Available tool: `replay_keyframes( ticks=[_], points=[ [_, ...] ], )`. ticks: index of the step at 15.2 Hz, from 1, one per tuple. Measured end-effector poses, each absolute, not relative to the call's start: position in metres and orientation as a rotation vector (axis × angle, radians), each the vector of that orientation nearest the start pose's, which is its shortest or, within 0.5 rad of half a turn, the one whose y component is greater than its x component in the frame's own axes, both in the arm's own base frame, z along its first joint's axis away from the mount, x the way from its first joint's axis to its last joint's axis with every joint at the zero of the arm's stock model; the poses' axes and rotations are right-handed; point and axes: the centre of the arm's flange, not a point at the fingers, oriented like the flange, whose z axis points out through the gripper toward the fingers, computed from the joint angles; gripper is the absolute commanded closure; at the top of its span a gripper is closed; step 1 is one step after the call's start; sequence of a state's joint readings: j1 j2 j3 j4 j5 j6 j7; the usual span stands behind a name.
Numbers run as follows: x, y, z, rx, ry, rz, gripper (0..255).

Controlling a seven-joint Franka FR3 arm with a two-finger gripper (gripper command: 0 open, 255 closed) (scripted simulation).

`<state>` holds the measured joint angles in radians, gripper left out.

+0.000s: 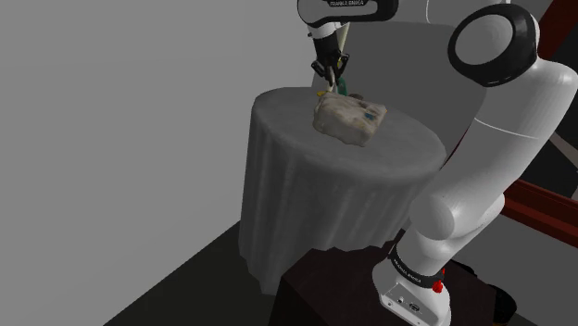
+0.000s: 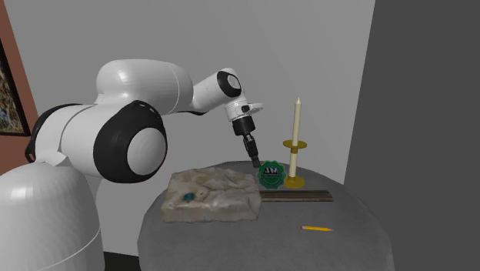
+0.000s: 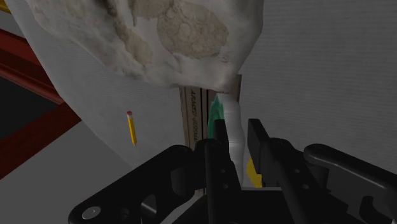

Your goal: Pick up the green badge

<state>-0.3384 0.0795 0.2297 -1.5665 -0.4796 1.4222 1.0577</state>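
A reddish-brown wall (image 2: pixel 23 92) bearing a picture (image 2: pixel 5 88) edged the second exterior view's left; grey walls (image 2: pixel 415 92) closed the rest. On the round desk (image 2: pixel 346 246), draped in grey cloth, lay a pale rumpled lump (image 2: pixel 215 192). At its two o'clock the green badge (image 2: pixel 271 174) stood on edge, the fingers (image 3: pixel 221 143) spread apart at its ten o'clock, grasping nothing. A candle (image 2: pixel 296 123) rose just beside at three o'clock, a pencil (image 2: pixel 317 229) at five.

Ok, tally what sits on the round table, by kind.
green badge: 1
candle in yellow holder: 1
pale lumpy slab: 1
dark flat strip: 1
yellow pencil: 1
Total: 5
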Motion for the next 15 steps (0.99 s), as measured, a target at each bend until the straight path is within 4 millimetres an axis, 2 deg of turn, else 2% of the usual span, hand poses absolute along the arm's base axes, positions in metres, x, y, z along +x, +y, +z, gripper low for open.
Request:
replay_keyframes(
  ticks=[15],
  points=[
    [0.549, -0.121, 0.659, 2.183, -1.468, 0.025, 255]
  ],
)
